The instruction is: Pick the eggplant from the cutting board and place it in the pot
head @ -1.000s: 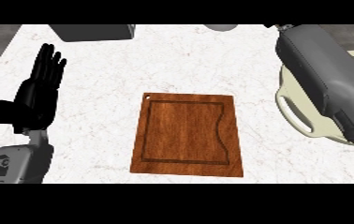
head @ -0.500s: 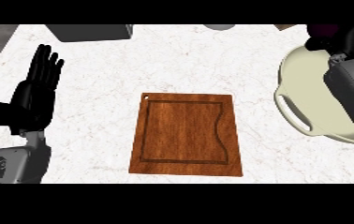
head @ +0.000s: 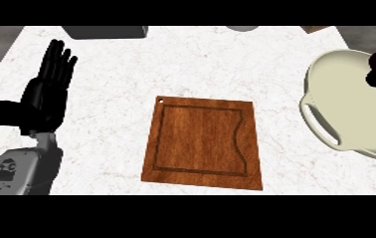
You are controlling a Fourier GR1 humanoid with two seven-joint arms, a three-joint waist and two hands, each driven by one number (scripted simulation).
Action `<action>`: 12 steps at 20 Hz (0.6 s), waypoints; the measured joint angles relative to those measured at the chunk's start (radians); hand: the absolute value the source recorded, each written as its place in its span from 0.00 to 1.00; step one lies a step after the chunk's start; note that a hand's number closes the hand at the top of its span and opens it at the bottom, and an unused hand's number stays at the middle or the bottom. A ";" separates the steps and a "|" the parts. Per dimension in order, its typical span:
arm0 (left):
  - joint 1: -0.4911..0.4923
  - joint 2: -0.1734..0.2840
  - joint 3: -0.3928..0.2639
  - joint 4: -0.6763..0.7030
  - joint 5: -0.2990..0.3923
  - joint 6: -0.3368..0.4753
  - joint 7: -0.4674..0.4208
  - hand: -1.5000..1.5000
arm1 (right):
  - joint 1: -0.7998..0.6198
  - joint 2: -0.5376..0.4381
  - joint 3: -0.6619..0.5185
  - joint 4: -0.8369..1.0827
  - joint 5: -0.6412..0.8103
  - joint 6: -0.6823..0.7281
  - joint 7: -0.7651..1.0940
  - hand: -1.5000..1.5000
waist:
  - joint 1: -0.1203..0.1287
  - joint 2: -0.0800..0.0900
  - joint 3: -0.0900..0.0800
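- Right now the wooden cutting board [head: 203, 142] lies flat in the middle of the white marbled counter [head: 183, 67], its long side running away from the robot, with a small hole at its far left corner and a groove tracing its inner edge.
- Nothing rests on the board's top; the eggplant does not show anywhere on it.
- Over at the right edge sits the cream-coloured pot [head: 339, 100], well apart from the board, with one looped handle on the side facing the board.
- At the pot's right side, cut by the edge of the view, a dark shape [head: 371, 70] hangs over the rim; I cannot tell whether it is the eggplant, part of the right hand, or both.
- Because of that, whether the right hand's fingers are spread or closed cannot be made out.
- On the far left the left hand [head: 46, 95] rests near the edge, palm flat, fingers straight, close together and pointing away from the robot, holding nothing, its grey forearm below it at the lower left corner.
- Along the far edge of the counter a dark grey object [head: 105, 31] and a smaller grey one [head: 241, 28] are partly cut off.
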 measured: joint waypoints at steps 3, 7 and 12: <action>0.001 -0.006 -0.004 -0.001 0.000 -0.008 0.001 0.50 | 0.048 0.016 -0.040 0.022 -0.050 0.005 -0.026 1.00 | 0.011 0.003 0.000; -0.016 -0.016 -0.010 0.004 -0.012 -0.001 0.003 0.50 | 0.094 0.052 -0.135 0.043 -0.208 -0.009 -0.111 0.00 | 0.014 0.006 0.002; -0.017 -0.023 -0.010 0.006 -0.022 0.000 0.004 0.50 | 0.120 0.095 -0.212 0.098 -0.350 -0.007 -0.335 0.00 | 0.023 0.008 0.002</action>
